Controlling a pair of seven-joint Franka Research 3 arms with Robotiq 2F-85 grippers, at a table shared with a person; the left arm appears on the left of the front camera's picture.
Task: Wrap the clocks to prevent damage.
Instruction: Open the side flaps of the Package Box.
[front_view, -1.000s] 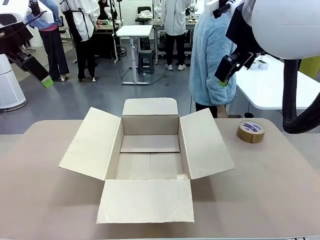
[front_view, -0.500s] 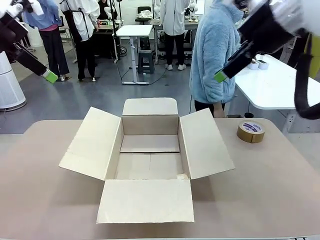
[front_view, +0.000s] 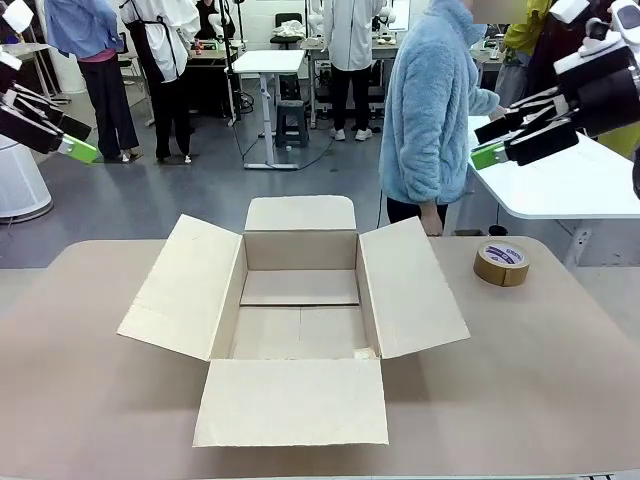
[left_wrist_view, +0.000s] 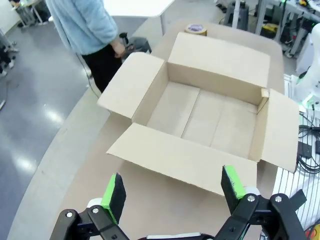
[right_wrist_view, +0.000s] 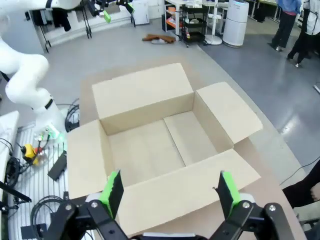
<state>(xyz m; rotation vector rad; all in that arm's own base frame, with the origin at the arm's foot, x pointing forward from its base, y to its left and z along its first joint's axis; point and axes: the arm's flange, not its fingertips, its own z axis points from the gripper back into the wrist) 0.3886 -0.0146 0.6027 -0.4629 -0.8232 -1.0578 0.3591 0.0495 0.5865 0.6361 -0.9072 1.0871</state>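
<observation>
I am looking across the table (front_view: 530, 390) with both arms hanging high at its sides. The left gripper (front_view: 88, 142) is hovering at the picture's left edge, out over the floor beyond the table's far left corner. Its jaws are standing wide and gripping nothing. Through its wrist camera I am seeing the green pads spread far apart, with the box (front_view: 290, 405) lying well below them. The right gripper (front_view: 482, 143) is hovering at the upper right, beyond the table's far edge and beside the person (front_view: 430, 100). Its fingers are pointing left, and its jaws are likewise gaping wide and carrying nothing. The box is sitting open in the middle of the table. Its side flaps are slanting outward, its near flap is lying flat toward me and its far flap is leaning outward. Its brown floor panels are showing in all three views. A tape roll (front_view: 502, 262) is lying flat on the table to the right of the box, near the far edge and apart from the right flap. The person, in a pale blue fleece, is standing at the far side, turning toward a white table (front_view: 560, 185) behind, with one hand (front_view: 432, 218) hanging down by the table's edge. Where the clocks are, I cannot tell.
</observation>
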